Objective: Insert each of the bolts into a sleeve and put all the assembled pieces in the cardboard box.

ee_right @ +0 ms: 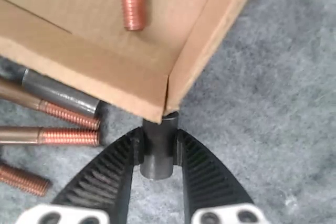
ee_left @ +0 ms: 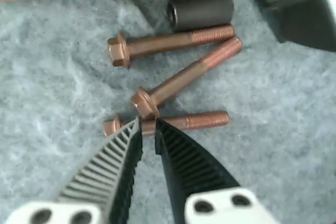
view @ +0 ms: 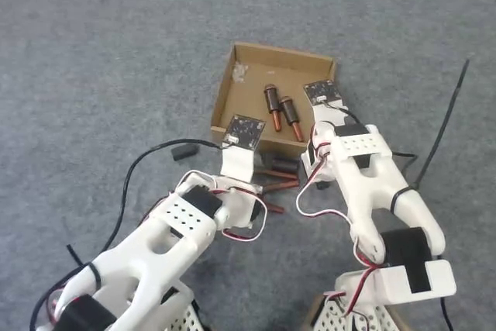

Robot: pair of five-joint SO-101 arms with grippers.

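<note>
- Bolts, three of them loose, lie on the grey carpet (view: 93,75) right at the left gripper (ee_left: 147,124). The nearest bolt (ee_left: 194,120) runs crosswise under its tips, and the middle bolt (ee_left: 189,72) rests its head against that one.
- Risk here: the jaws stand in line with the nearest bolt rather than across its shank. Closing as they are would likely skid off it, or knock the middle bolt's head aside.
- The left gripper is parted by only a narrow slit and grasps nothing. Whether its tips touch the nearest bolt or sit just above it, I cannot tell.
- Just beyond, the far bolt (ee_left: 168,43) lies beside a loose sleeve (ee_left: 202,9) on its side.
- The right gripper (ee_right: 157,140) is clenched on a dark held sleeve (ee_right: 157,163), lying flat, its far end touching the outer corner of the cardboard box (view: 222,91).
- Risk there: lifting straight up could catch the held sleeve on that corner, shoving the box or twisting the sleeve in the grip.
- Farthest, inside the box, lie two assembled pieces (view: 271,102) (view: 291,118), side by side.
</note>
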